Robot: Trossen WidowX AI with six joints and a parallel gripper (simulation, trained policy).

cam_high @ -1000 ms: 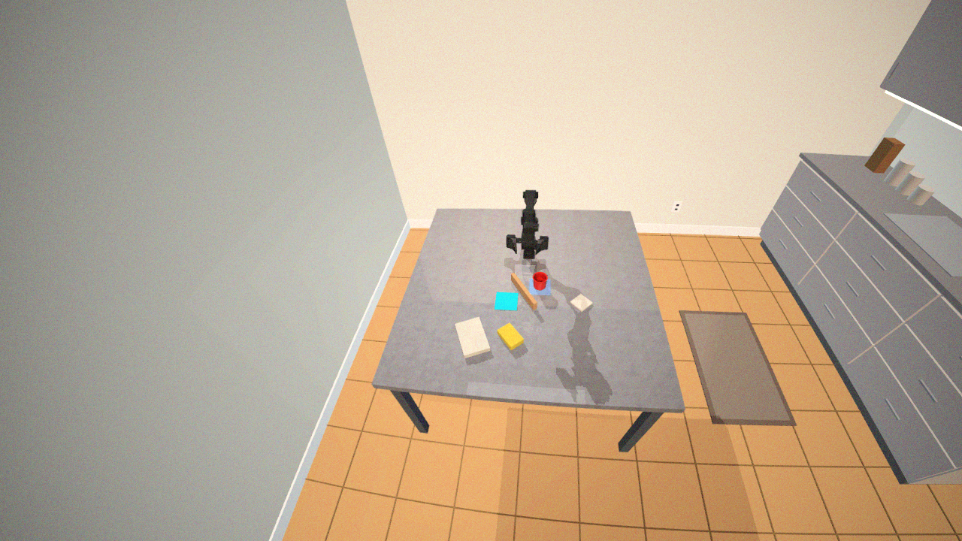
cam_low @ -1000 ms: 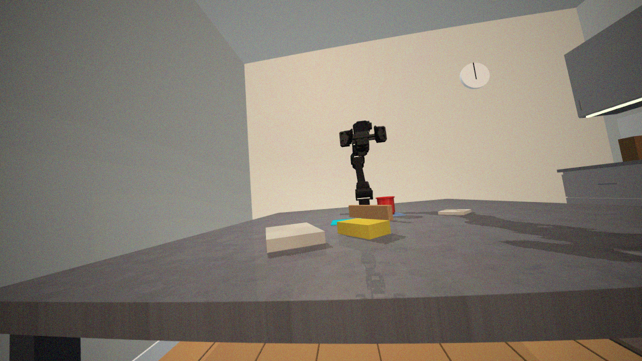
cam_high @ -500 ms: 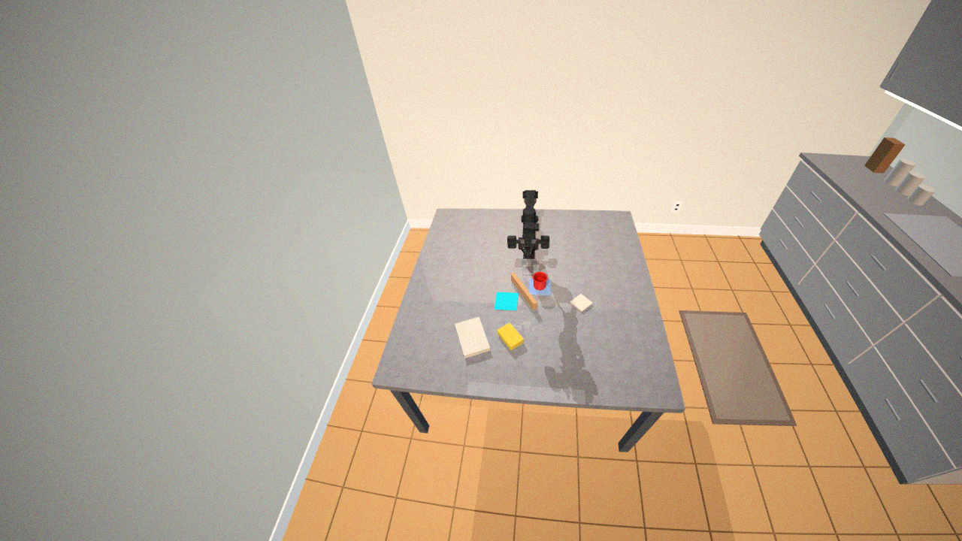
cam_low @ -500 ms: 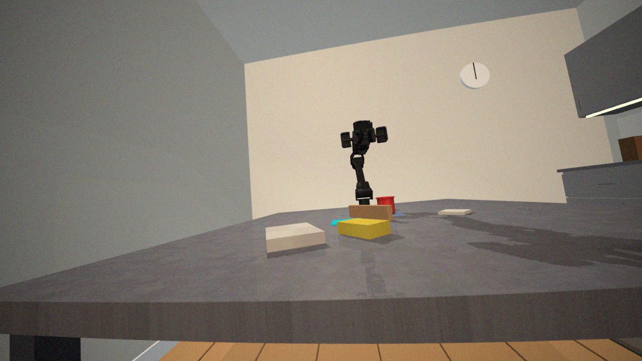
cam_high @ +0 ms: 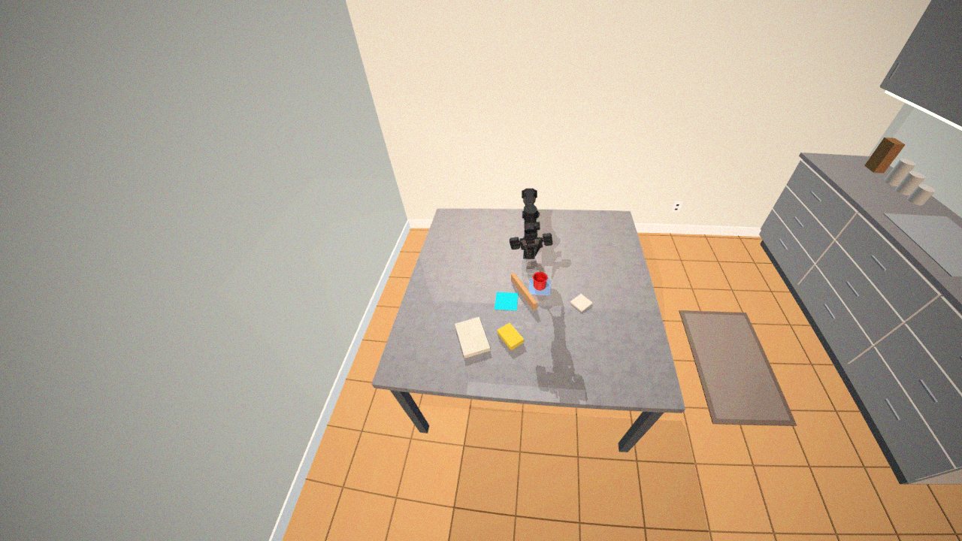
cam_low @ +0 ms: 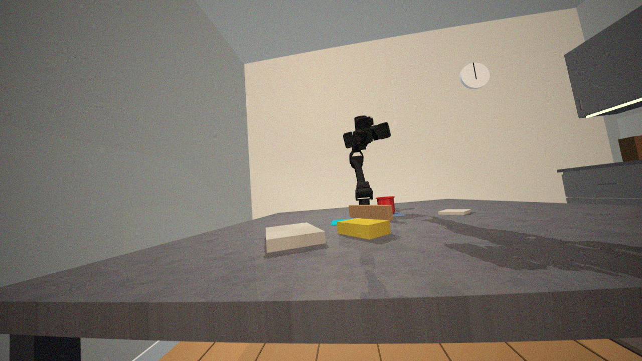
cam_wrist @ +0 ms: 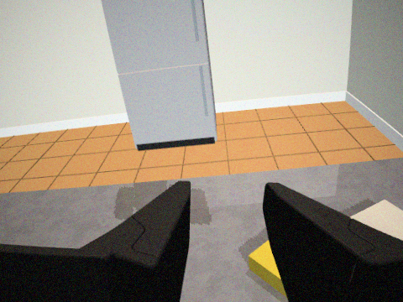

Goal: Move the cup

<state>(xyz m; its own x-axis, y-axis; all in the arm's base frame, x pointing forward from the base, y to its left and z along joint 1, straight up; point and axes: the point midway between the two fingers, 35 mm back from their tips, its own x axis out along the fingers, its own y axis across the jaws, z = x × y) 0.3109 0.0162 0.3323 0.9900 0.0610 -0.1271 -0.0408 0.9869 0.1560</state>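
Grey tabletop [cam_high: 443, 269] [cam_low: 179, 278] [cam_wrist: 235, 218] carries the red cup [cam_high: 539, 282] [cam_low: 385, 204] on the blue pad [cam_high: 542, 290] [cam_low: 399, 214]; your hand [cam_high: 530, 254] [cam_low: 365, 133] [cam_wrist: 227, 195], fingers apart, likely must descend, before grasping.

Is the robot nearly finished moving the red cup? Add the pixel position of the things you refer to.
Not yet! The red cup [cam_high: 539, 282] [cam_low: 385, 205] stands upright on the blue pad [cam_high: 543, 291] [cam_low: 399, 214]. The gripper [cam_wrist: 227, 195] has nothing between its fingers and is up high, away from the cup. It seems everything is left: grab the cup, carry it to the cyan pad [cam_high: 506, 301] [cam_low: 339, 221], set it down, let go.
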